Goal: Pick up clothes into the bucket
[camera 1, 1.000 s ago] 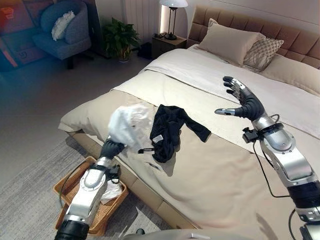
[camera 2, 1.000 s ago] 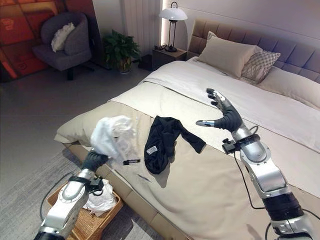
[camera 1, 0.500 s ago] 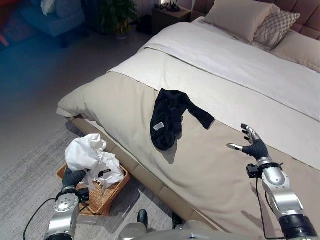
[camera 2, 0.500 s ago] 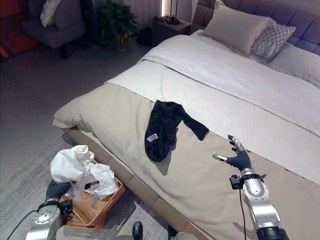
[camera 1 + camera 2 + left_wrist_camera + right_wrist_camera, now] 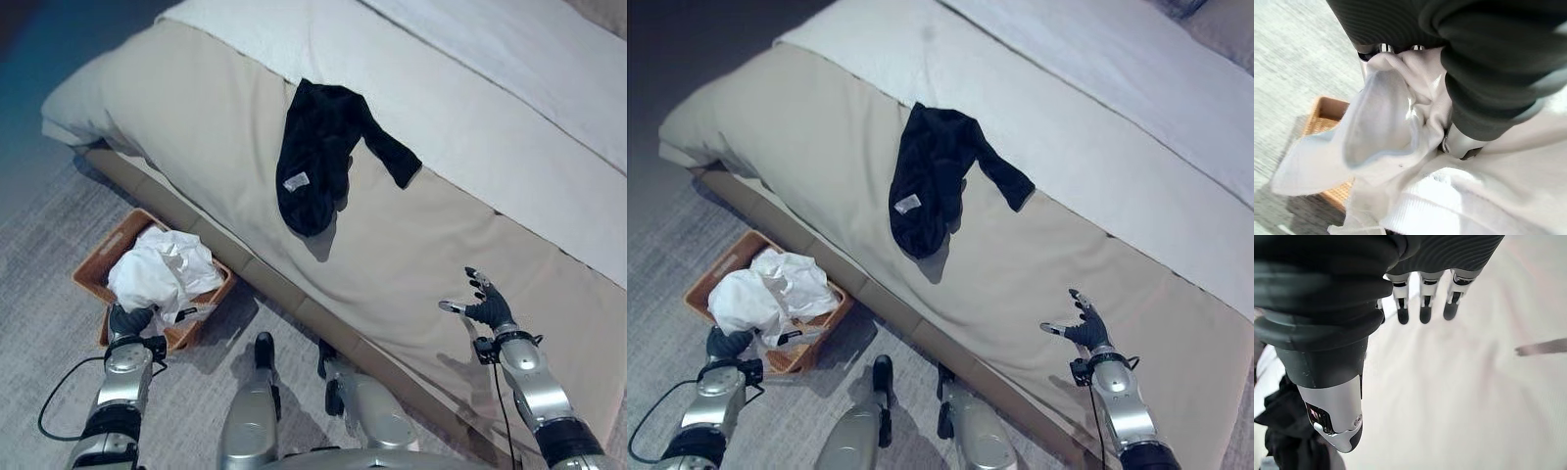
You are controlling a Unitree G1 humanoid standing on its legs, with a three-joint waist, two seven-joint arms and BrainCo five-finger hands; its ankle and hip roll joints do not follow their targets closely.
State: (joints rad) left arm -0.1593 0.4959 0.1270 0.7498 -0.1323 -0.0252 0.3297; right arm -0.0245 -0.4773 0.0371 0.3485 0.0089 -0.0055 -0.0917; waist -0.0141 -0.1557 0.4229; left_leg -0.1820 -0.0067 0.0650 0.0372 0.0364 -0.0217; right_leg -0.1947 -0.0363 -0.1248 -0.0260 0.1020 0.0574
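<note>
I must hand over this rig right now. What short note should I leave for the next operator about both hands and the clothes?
Left hand: shut on the crumpled white garment, low over the woven wicker basket on the floor beside the bed.
Right hand: open, holding nothing, above the beige cover.
Done: the white garment is brought to the basket and piled in it, not yet released.
Left: let it go, then fetch the black garment lying on the bed and put it in too.
</note>
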